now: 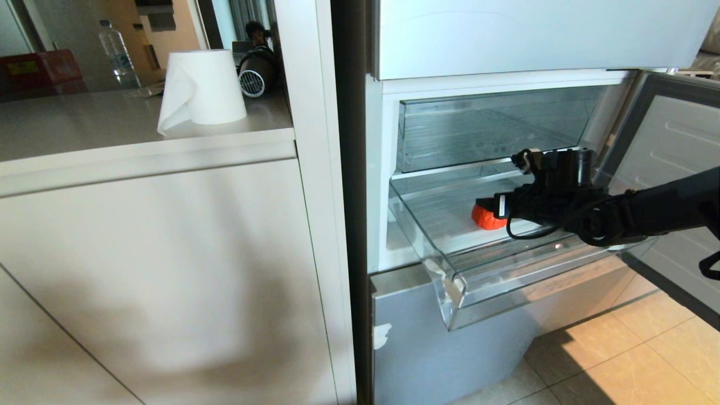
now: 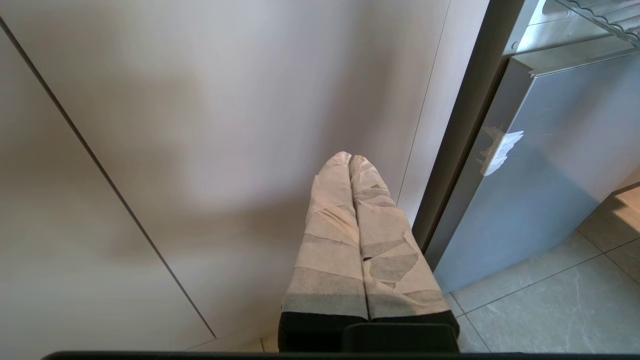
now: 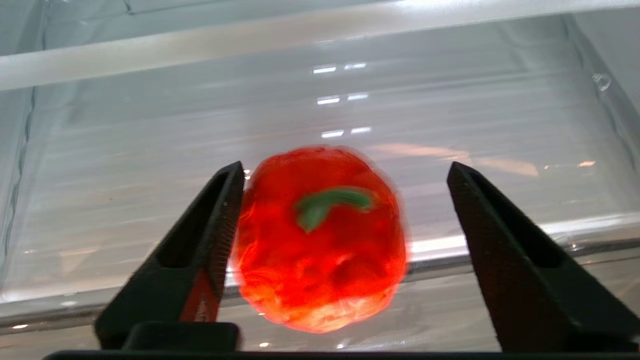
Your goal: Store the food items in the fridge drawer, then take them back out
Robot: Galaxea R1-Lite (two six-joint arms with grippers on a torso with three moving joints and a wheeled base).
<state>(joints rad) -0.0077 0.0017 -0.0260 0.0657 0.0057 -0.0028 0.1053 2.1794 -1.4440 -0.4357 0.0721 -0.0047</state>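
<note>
Right gripper (image 3: 345, 170) spread around tomato (image 3: 320, 240) | arm level over fridge drawer (image 1: 506, 292)

Bumpy red-orange round fruit (image 3: 320, 240) with curved green stem; clear ribbed plastic fridge drawer (image 1: 478, 289); black right pincer (image 3: 345, 200); white paper roll (image 1: 202, 87); beige floor tiles (image 1: 647, 349).

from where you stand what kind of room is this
Most likely a home kitchen: an open fridge with a pulled-out clear drawer, a countertop holding a paper towel roll, and tiled floor.
</note>
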